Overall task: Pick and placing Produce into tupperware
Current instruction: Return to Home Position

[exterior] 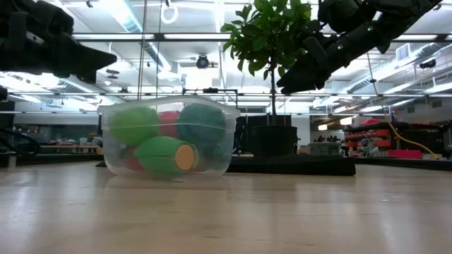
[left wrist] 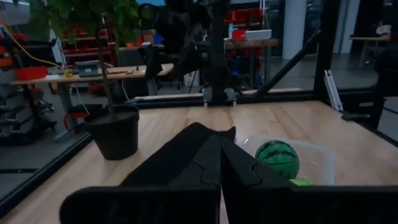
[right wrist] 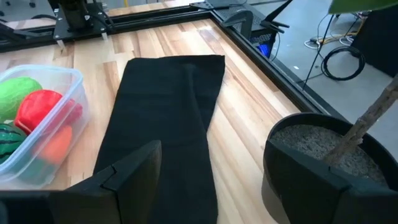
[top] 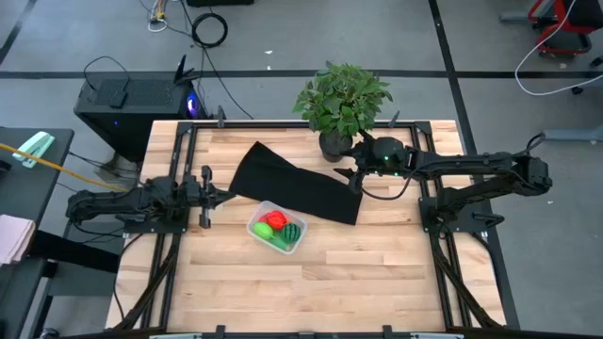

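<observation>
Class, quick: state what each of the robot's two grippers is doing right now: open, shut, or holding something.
Left gripper: shut, holding nothing, at the table's left side.
Right gripper: open, empty, above the black cloth beside the plant pot.

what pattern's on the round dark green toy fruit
The dark green toy fruit has darker stripes; best in left wrist view.

High view: overhead, far, facing straight down; takes in whole desk [top: 311,292] plus surrounding floor.
Low view: desk-top height, level, close to tupperware [exterior: 168,137]; room behind.
Left wrist view: low over desk, facing across toward plant pot [left wrist: 115,134] and far rail.
Right wrist view: above black cloth [right wrist: 168,112], angled down, plant pot near.
Shared by all four: tupperware, black cloth, plant pot.
</observation>
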You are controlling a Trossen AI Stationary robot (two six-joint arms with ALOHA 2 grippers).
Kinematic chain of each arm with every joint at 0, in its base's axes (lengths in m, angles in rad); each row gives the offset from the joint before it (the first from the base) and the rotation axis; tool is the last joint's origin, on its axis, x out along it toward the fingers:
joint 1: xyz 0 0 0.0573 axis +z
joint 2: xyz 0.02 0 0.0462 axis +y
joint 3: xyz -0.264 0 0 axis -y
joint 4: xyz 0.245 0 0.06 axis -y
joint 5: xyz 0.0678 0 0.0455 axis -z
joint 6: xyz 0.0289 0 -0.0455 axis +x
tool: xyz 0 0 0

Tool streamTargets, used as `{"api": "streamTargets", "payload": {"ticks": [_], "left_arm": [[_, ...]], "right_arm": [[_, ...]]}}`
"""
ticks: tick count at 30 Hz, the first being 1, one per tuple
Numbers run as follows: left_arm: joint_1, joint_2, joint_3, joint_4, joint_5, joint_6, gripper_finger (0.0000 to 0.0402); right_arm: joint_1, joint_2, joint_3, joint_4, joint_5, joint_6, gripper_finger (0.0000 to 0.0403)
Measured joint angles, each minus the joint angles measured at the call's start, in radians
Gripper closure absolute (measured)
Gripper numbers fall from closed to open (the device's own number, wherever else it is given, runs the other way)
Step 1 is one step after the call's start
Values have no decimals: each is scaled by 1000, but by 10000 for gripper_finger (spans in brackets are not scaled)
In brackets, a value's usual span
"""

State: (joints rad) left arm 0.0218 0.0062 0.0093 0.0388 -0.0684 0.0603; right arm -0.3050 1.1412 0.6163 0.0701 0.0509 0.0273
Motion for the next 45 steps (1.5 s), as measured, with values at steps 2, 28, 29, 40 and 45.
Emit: {"api": "streamTargets", "payload": {"ticks": [2, 28, 29, 40, 45], "left_arm": [[2, -1, 0, 2, 0, -10, 400], [145, 0, -1, -5, -43, -51, 389], [146, 0, -1, -5, -43, -52, 390], [145, 0, -2, 10, -46, -51, 383], [145, 0, -2, 9, -46, -82, 395]], "right_arm": [[0, 0, 0, 4, 0, 3, 112], [450, -588, -91, -174, 18, 72, 123], [487, -605, -112, -176, 59, 75, 123], [672, -708, -211, -201, 206, 74, 124], [711, -851, -243, -260, 213, 25, 124]]}}
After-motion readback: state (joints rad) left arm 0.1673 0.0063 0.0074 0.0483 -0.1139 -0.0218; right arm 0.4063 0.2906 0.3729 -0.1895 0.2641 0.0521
